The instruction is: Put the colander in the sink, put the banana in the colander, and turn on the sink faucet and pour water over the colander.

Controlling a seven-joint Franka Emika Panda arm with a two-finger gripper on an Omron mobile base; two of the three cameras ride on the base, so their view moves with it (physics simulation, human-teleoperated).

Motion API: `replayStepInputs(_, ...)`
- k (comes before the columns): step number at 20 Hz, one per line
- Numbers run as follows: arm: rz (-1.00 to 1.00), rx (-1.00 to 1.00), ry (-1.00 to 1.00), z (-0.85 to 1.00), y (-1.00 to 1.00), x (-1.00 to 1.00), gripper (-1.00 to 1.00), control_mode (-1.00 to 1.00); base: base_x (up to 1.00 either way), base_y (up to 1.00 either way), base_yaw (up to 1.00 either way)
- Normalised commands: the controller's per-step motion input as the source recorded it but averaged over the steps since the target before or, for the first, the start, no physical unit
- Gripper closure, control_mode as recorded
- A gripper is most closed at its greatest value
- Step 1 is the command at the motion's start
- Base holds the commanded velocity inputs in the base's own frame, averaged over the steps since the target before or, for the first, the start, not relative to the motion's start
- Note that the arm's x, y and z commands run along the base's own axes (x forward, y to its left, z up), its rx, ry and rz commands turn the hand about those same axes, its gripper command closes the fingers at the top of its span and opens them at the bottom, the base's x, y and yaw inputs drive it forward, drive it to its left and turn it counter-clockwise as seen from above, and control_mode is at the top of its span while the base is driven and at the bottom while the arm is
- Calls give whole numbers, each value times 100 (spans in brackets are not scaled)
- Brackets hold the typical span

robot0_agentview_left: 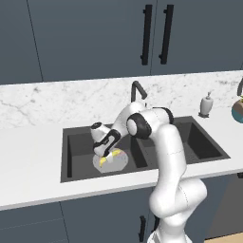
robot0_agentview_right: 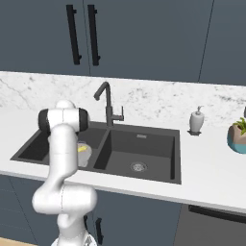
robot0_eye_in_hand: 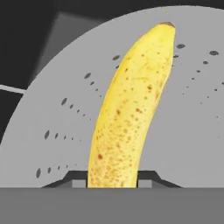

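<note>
The arm rises from the base, bends at the elbow over the counter edge and reaches down-left into the left basin of the sink, the wrist tipped downward. The gripper hangs low over the colander, its two fingertips clamped on the middle of the banana — the fruit stands up between them in the hand view, with the grey perforated bowl behind it. In the left base view a bit of yellow shows just above the colander's rim at the gripper.

One colander sits on the floor of the left basin; one banana; one faucet behind the divider; one white soap dispenser on the counter to the right. The sink has two basins — the right one shows a round silver drain.
</note>
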Motion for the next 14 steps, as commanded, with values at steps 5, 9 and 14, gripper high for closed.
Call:
replayStepInputs(5,-3,-10,-1,-52,21,0,-100,-100,0,0,0)
replayStepInputs(9,-3,1,-13,-8,-1,-12,-100,-100,0,0,0)
replayStepInputs(14,-1,13,-22,0,-31,-40,-100,-100,0,0,0)
